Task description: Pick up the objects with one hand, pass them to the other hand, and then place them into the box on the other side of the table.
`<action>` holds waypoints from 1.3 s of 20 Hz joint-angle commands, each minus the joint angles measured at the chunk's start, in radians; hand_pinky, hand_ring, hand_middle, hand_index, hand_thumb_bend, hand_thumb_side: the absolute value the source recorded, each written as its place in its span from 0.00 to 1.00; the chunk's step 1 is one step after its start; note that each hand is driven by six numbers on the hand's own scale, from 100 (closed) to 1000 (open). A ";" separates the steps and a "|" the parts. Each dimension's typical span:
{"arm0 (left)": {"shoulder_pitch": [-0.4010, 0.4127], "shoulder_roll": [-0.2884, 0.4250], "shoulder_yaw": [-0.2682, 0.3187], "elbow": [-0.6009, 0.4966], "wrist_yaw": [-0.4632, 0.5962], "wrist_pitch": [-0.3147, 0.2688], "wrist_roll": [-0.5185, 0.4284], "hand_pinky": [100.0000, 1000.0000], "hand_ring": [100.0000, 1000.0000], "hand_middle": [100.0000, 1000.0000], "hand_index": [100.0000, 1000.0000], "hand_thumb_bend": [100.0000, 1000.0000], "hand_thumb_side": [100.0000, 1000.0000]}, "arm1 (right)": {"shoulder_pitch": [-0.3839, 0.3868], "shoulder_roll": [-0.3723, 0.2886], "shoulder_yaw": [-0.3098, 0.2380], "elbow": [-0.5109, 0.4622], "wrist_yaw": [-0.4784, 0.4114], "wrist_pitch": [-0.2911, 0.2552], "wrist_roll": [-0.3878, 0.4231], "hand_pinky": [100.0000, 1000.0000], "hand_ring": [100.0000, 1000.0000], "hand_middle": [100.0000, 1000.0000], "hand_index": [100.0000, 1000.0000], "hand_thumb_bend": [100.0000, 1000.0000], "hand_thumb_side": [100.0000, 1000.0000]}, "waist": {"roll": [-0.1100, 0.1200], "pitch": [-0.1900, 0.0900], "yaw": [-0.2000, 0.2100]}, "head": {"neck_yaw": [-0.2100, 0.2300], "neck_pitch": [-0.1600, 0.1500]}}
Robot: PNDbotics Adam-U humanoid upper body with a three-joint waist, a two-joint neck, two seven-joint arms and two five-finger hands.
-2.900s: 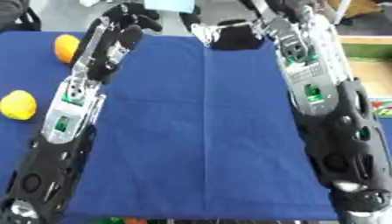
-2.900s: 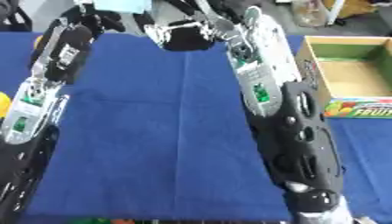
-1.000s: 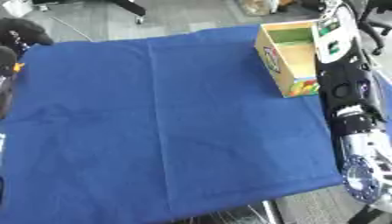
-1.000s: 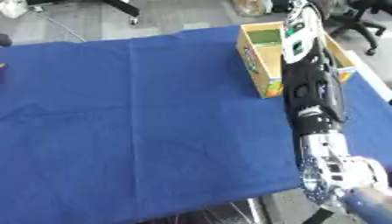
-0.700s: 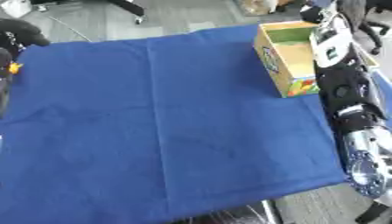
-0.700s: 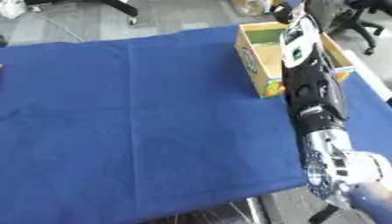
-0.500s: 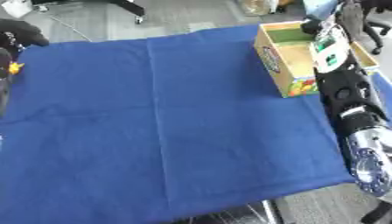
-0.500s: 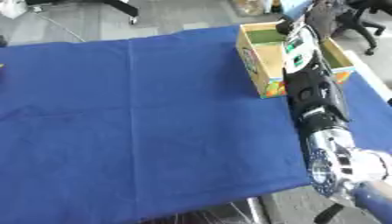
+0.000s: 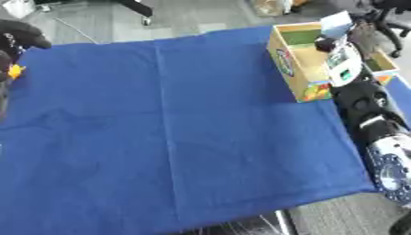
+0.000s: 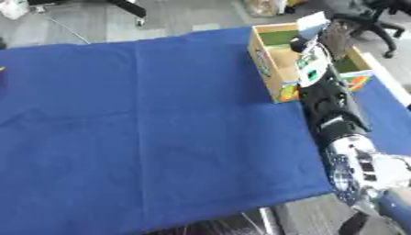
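An open cardboard box [image 9: 298,69] with a green inside and fruit print stands at the blue cloth's far right edge. My right arm [image 10: 325,108] runs up the right side, and my right hand [image 10: 336,33] hovers over the box's far right part as a blur; what it holds, if anything, is hidden. At the far left edge my left hand [image 9: 19,36] shows as a dark shape. A small orange thing [image 9: 14,71] sits just below it, cut off by the edge of the view.
The blue cloth [image 9: 169,124] covers the whole table. Part of the box's green inside lies behind my right arm. Office chair bases stand on the grey floor beyond the far edge.
The view has swung since 2.9 s ago, when both hands met at the far middle. My right hand is now over the box and has drifted slightly nearer in the last second.
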 commanded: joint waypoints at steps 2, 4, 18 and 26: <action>-0.011 0.019 0.008 -0.013 -0.001 0.000 -0.003 0.82 0.59 0.58 0.68 0.53 0.61 | -0.021 -0.041 0.009 -0.003 0.009 0.014 -0.018 0.85 0.77 0.76 0.92 0.57 0.39 | 0.001 -0.022 0.001 | -0.005 -0.002; -0.010 0.019 0.008 -0.012 -0.001 0.000 -0.004 0.82 0.59 0.58 0.68 0.54 0.61 | -0.023 -0.041 0.008 -0.009 0.016 0.023 -0.029 0.85 0.77 0.76 0.94 0.61 0.42 | 0.001 -0.022 0.002 | -0.006 -0.002; -0.010 0.018 0.009 -0.009 0.000 0.001 -0.006 0.82 0.59 0.58 0.68 0.54 0.61 | -0.028 -0.032 -0.004 -0.085 0.065 0.023 -0.027 0.85 0.78 0.79 1.00 0.69 0.48 | 0.000 -0.022 0.000 | -0.014 -0.002; -0.006 0.018 0.014 -0.009 0.000 0.001 -0.003 0.82 0.59 0.58 0.68 0.53 0.61 | -0.029 -0.009 -0.002 -0.256 0.091 -0.067 -0.023 0.82 0.75 0.77 0.99 0.58 0.43 | 0.001 -0.023 0.002 | -0.006 -0.002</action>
